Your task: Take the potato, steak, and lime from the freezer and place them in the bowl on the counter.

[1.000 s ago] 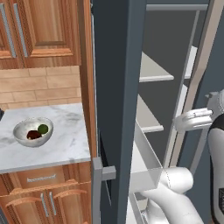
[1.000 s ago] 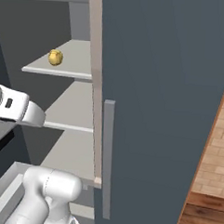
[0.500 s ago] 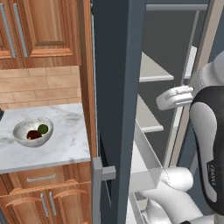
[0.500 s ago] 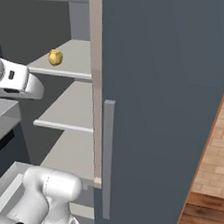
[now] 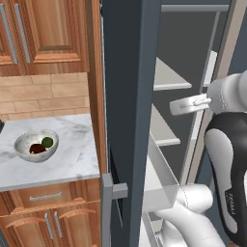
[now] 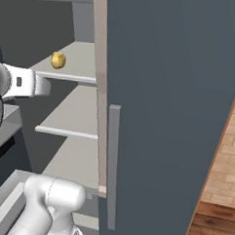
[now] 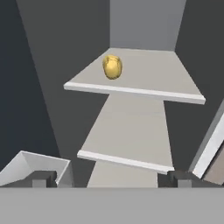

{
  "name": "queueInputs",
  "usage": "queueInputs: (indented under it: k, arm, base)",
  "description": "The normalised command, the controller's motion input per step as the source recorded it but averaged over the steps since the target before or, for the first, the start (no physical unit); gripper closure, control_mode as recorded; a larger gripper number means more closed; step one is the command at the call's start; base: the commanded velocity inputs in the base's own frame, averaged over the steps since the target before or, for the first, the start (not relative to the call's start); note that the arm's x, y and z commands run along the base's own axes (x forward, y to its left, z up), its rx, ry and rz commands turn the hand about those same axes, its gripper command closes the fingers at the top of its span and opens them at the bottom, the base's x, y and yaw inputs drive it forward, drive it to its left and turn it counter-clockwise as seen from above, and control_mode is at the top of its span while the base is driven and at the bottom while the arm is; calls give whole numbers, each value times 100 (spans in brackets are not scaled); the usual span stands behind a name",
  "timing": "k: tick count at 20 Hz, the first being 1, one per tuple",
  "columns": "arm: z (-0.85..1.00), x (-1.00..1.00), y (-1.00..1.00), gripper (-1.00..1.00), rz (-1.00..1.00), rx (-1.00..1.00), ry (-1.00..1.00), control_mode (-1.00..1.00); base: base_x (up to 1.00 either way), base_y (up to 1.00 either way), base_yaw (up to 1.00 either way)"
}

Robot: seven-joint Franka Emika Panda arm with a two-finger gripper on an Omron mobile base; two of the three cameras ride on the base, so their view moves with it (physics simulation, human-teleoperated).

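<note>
1. I'm looking down the hand camera into the open freezer (image 7: 140, 26), and the potato (image 7: 112, 66) sits ahead of and above my gripper (image 7: 111, 178), about on the centre line between the tips.
2. The gripper is spread wide and carries nothing; the two dark fingertips (image 7: 41, 177) stand far apart at the bottom of the hand view, with bare shelf between them.
3. The potato rests on the upper shelf (image 7: 175, 74), toward its left side and set back from the front lip. It reads as a short upright oval, so its long axis looks roughly vertical from my hand; I can't tell the tilt more finely.
4. From the right base view the potato (image 6: 57, 60) lies just beyond and slightly above my hand, near but not touching.
5. Room to move: the shelf is open to the right of the potato, and the freezer's left wall stands near on its other side. I judge the lip is the edge to clear, so I should come in above it and level.
6. A lower shelf (image 7: 131, 131) lies below my line, and a white drawer corner (image 7: 39, 166) sits beside the left tip.
7. Over on the counter (image 5: 72, 159), the bowl (image 5: 36, 144) already holds the lime (image 5: 47, 142) and the steak (image 5: 36, 148), so I judge the potato is the last one.
</note>
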Motion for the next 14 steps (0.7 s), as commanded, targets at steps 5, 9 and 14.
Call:
queueInputs:
  k: [5, 9, 14]
  arm:
    - [24, 40, 5, -100, 0, 5, -1, -100]
    - [16, 57, 2, -100, 0, 2, 5, -100]
    - [1, 55, 22, -100, 0, 0, 12, -100]
  base:
    - [0, 0, 0]
    - [0, 0, 0]
    - [0, 0, 0]
